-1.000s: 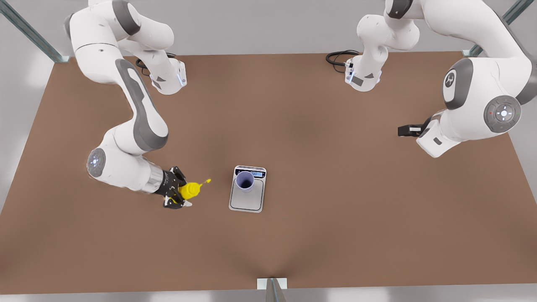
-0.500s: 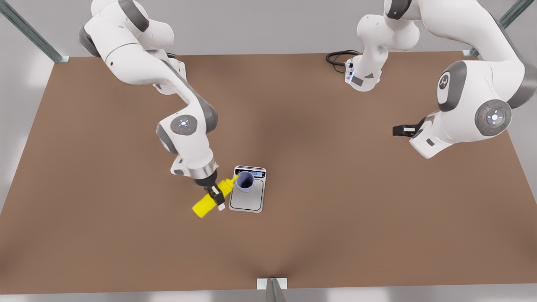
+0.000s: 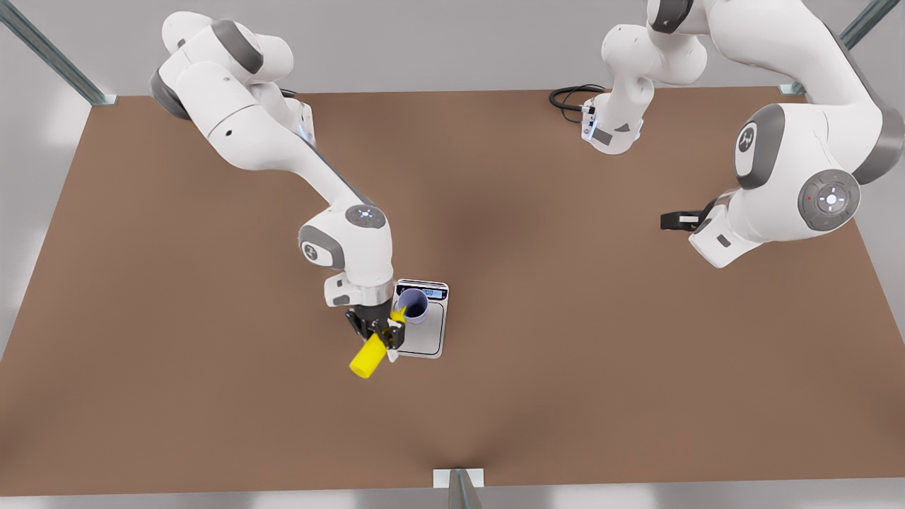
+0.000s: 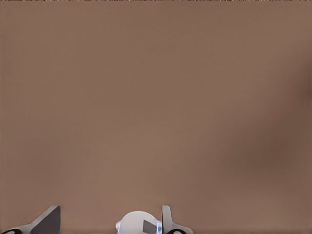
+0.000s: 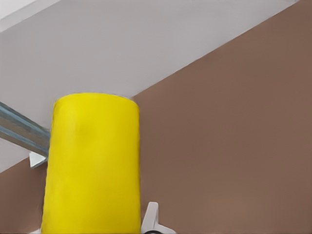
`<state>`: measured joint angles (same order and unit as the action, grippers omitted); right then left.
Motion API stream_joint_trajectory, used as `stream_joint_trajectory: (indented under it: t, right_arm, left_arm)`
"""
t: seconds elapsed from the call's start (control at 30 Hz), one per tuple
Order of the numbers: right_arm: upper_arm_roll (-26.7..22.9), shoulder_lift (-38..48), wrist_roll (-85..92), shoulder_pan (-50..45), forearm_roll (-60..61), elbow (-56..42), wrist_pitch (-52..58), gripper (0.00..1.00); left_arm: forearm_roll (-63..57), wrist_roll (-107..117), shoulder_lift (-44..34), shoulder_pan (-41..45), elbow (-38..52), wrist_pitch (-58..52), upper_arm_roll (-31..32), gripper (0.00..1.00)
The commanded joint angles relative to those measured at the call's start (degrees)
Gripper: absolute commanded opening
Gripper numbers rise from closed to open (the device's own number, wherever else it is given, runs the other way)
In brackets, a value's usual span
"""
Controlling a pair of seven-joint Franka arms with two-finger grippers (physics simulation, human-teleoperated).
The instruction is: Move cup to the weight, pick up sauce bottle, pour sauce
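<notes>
Right claw (image 3: 382,338) tips sauce bottle (image 3: 369,355) over cup (image 3: 413,305); display unreadable.

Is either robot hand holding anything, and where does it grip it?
The right gripper holds the small yellow squeeze bottle around its body, tilted toward the lavender cup. The left gripper waits, open.
</notes>
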<state>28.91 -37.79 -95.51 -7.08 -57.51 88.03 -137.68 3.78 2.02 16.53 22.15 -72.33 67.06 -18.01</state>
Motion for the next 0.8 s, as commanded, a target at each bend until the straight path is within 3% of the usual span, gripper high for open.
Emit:
stream_joint_trajectory:
  t: [0.0,0.57,0.63,0.77]
  right_arm:
    - [-0.52,-0.18,-0.64,-0.13,-1.03,0.04,-3.03,0.21]
    - [-1.23,0.00,-0.37,-1.18,-4.02,-0.49,-3.65,0.21]
    - [-1.23,0.70,-0.73,-0.31,-1.74,-0.05,-4.70,0.21]
    - [-1.31,1.67,-0.99,1.28,13.99,0.57,-5.49,0.21]
  left_arm:
    - [0.00,0.00,-0.01,0.00,0.09,0.00,-0.01,1.00]
    - [-0.09,0.44,-0.18,0.17,0.09,0.00,0.08,1.00]
    - [0.00,0.09,-0.36,0.17,0.09,0.00,0.08,1.00]
    - [-0.27,0.62,-0.53,0.17,0.09,-0.61,1.75,1.00]
